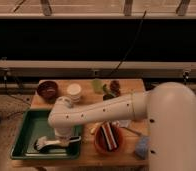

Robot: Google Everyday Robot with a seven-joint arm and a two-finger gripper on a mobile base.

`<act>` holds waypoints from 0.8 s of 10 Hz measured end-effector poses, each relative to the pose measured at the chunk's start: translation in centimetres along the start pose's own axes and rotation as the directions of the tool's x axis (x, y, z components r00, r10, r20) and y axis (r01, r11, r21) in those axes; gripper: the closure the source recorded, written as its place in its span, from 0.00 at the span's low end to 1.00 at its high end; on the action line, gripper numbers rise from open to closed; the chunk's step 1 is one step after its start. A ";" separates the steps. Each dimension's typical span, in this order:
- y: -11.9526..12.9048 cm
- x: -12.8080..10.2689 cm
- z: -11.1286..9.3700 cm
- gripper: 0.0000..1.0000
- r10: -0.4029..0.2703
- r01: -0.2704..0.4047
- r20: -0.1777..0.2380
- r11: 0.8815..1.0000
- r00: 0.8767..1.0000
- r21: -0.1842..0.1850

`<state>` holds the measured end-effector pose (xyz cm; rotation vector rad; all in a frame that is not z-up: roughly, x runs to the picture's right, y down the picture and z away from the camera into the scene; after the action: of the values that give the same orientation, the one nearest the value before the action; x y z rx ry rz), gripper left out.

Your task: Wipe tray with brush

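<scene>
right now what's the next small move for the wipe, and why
Probably sweep the brush toward the tray's far rim: the gripper sits low at its handle end, the bristle head lies by the front rim, and most of the green floor lies behind it.

Tray [26, 125]: green plastic, smooth, faint sheen. Brush [46, 144] inside tray: whitish matt bristle head, pale handle. Gripper [66, 141] low inside tray, at brush handle: pale smooth casing. Arm [106, 107] above tray: glossy white shell. Table [131, 85] under tray: light matt wood.
</scene>
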<state>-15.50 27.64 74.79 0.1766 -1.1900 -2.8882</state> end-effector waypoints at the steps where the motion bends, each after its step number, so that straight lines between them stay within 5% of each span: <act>1: 0.1 -1.5 -0.6 1.00 0.021 -0.021 0.015 1.000 1.000 -0.007; 3: 0.7 -3.8 -1.3 1.00 0.068 -0.067 0.035 0.998 0.997 -0.019; 8: 4.5 -4.1 -1.1 1.00 0.146 -0.143 0.080 0.989 0.986 -0.038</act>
<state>-11.45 23.85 77.60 -0.0292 -1.1162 -2.8108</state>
